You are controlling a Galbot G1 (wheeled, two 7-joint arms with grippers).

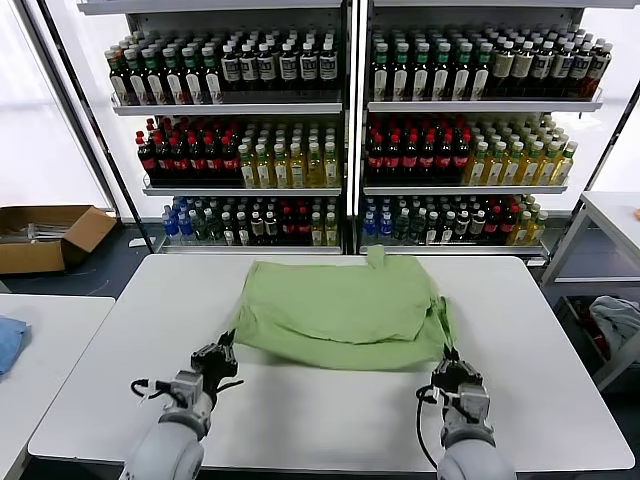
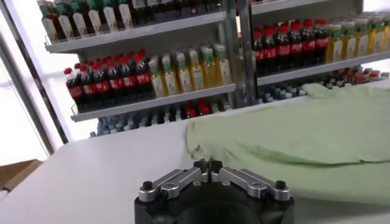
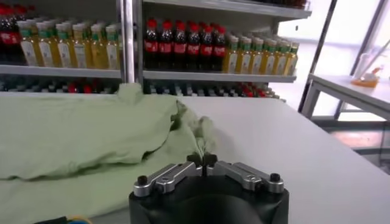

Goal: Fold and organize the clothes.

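Observation:
A light green shirt (image 1: 345,310) lies partly folded on the white table (image 1: 330,420), with its collar end toward the shelves. My left gripper (image 1: 228,350) is at the shirt's near left corner, shut on the cloth edge. In the left wrist view the shirt (image 2: 304,134) reaches right into the closed tips of the left gripper (image 2: 208,164). At the near right corner my right gripper (image 1: 449,358) is also shut. In the right wrist view a pinch of the shirt (image 3: 79,134) runs down between the tips of the right gripper (image 3: 202,159).
Shelves of bottles (image 1: 345,130) stand behind the table. A cardboard box (image 1: 45,235) sits on the floor at the left, and a blue cloth (image 1: 8,340) lies on a side table. A grey-blue bundle (image 1: 615,320) lies under another table at the right.

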